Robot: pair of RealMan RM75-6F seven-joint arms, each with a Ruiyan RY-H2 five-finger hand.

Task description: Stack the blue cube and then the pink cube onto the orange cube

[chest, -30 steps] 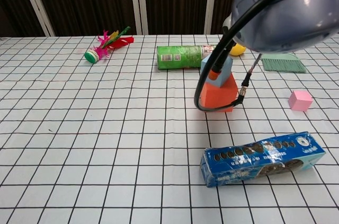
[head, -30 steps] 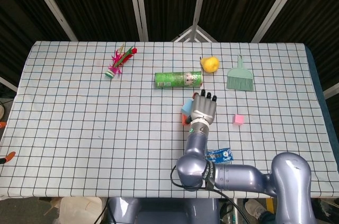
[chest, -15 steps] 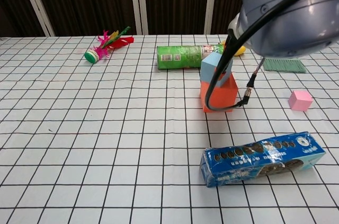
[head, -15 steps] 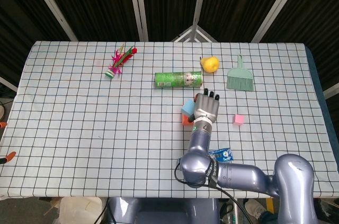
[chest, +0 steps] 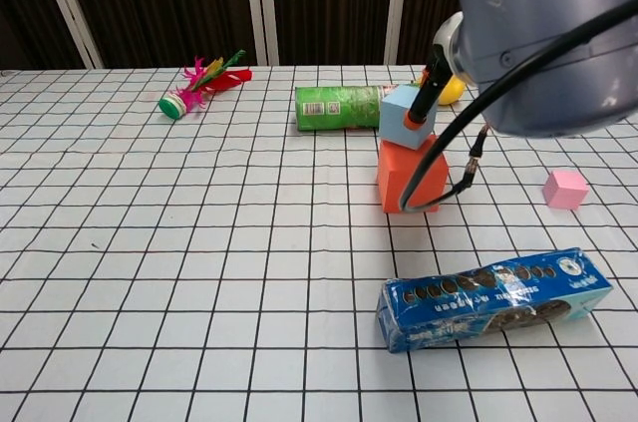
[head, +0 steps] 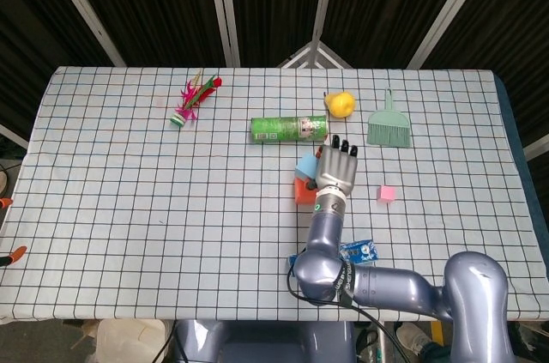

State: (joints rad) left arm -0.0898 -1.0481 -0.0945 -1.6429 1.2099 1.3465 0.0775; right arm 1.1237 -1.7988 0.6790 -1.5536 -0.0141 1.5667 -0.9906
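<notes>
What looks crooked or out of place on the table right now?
The blue cube sits twisted on the orange cube, corners not lined up. The green can lies on its side. The pink cube stands apart, unstacked.

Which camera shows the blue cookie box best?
The chest view: the cookie box lies in plain sight there, cookies printed along its side. In the head view only its blue ends peek out on either side of the right arm.

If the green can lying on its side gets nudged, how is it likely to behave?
The green can lies flat on its curved side, so it would probably roll toward or away from the robot. It looks rigid, likely light if empty. The blue cube stack stands nearby, so rolling could disturb it.
</notes>
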